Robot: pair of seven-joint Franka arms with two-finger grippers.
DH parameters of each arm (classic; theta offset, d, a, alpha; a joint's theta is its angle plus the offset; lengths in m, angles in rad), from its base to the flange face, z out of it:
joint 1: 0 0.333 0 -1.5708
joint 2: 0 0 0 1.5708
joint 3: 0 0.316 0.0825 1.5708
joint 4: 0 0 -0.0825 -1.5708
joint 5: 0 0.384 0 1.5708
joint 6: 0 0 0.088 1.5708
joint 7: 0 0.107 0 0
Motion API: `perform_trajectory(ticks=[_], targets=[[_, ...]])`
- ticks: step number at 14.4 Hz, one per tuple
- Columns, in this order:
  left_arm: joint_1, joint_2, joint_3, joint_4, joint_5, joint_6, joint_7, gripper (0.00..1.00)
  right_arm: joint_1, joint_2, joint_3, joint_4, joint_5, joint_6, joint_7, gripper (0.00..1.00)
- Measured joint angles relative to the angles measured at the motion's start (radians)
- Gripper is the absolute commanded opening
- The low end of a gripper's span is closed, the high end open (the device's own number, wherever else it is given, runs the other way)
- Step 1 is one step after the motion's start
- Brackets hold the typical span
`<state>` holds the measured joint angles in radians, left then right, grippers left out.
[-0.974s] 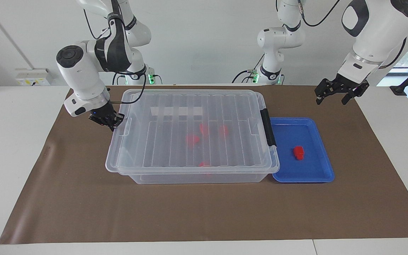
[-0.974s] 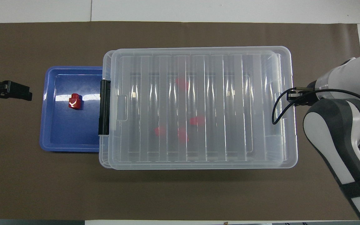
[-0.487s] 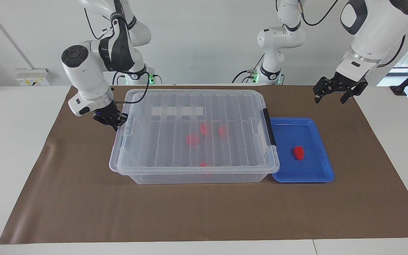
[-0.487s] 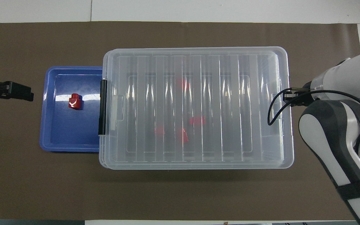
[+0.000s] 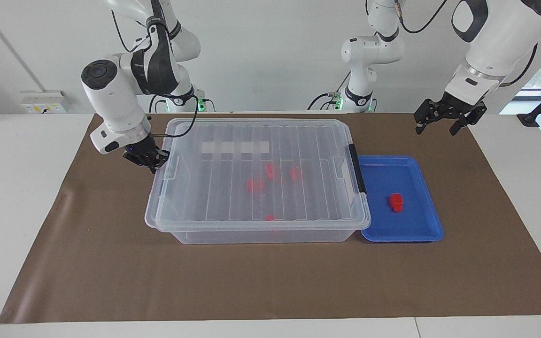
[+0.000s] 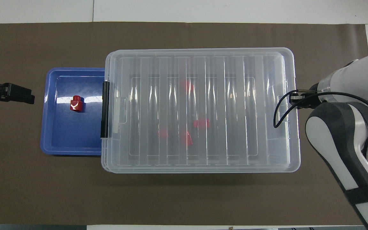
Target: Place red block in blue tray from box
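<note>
Bench (image 5: pixel 40 197): white, spread with a brown mat (image 5: pixel 270 281) that carries everything.
Box (image 5: pixel 256 178): a large clear bin at the middle of the mat, its ribbed lid (image 6: pixel 200 108) lying flat on top, a black latch handle (image 5: pixel 357 169) at the end toward the left arm.
Blocks in the box (image 5: pixel 255 184): several small red blocks show dimly through the lid, scattered on the floor of the box.
Blue tray (image 5: pixel 421 230): shallow, sitting right against the latch end of the box, toward the left arm's end of the bench.
Red block (image 5: pixel 396 202): lies alone in the blue tray, near its middle, clear of the rim.
Left end effector (image 5: pixel 444 123): raised over bare mat past the tray's corner, fingers spread apart, holding nothing.
Right end effector (image 5: pixel 150 162): down at the end of the box away from the latch, fingertips together, against the lid's rim; whether it pinches the rim I cannot tell.
</note>
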<state>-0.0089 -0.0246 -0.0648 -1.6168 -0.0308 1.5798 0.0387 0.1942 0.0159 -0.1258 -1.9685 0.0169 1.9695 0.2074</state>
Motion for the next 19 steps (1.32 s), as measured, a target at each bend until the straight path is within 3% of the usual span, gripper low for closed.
perform_trajectory(ticks=[2,5,9,10,11,15,19], targets=[[0.0,0.0,0.004,0.008,-0.004,-0.007,0.001,1.0,-0.005,0.0,-0.002,0.043,0.0,-0.064,0.0,0.0],[-0.001,0.0,0.006,0.011,-0.004,-0.008,0.003,1.0,-0.018,0.002,-0.024,0.196,0.0,-0.251,0.0,0.0],[-0.033,0.0,0.045,0.011,-0.005,-0.009,0.003,1.0,-0.034,-0.01,-0.088,0.329,0.0,-0.413,-0.001,0.0],[-0.037,0.0,0.05,0.011,-0.006,-0.01,0.003,1.0,-0.035,-0.012,-0.097,0.346,-0.001,-0.435,-0.007,0.24],[-0.038,0.0,0.051,0.011,-0.006,-0.01,0.003,1.0,-0.036,-0.013,-0.103,0.35,-0.001,-0.445,-0.028,0.99],[-0.038,0.0,0.054,0.011,-0.006,-0.01,0.016,1.0,-0.05,-0.012,-0.12,0.35,-0.001,-0.441,-0.217,1.0],[-0.039,0.0,0.052,0.01,-0.006,-0.011,0.018,1.0,-0.054,-0.011,-0.125,0.355,-0.001,-0.432,-0.234,1.0]])
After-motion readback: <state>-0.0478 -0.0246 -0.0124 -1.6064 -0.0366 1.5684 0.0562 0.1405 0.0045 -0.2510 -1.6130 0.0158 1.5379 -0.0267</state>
